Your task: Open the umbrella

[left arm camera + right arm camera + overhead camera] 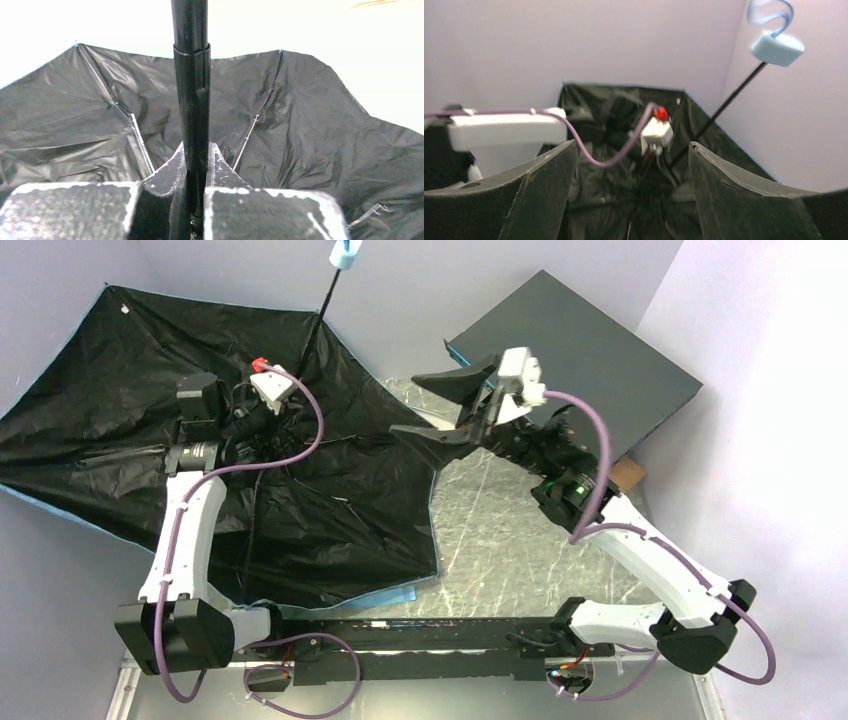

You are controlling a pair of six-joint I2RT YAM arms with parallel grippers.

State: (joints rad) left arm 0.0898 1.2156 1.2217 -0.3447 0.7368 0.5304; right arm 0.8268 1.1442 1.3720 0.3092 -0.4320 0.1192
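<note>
Black umbrella (90,440) cloth looks limp and light; my left claw (196,162) pinches its stiff, slick shaft (191,90), the likeliest hold. Right claw (631,150) spread, empty.

- The umbrella (100,440) ran off the left edge of the top view, and the loop on its handle (343,257) was cut by the top edge.
- The left gripper (262,425) had its fingertips buried in dark clutter there.
- The left wrist view lost the shaft (191,100) past its upper edge.
- The right wrist view was smeared, and the canopy's centre was unreadable.
</note>
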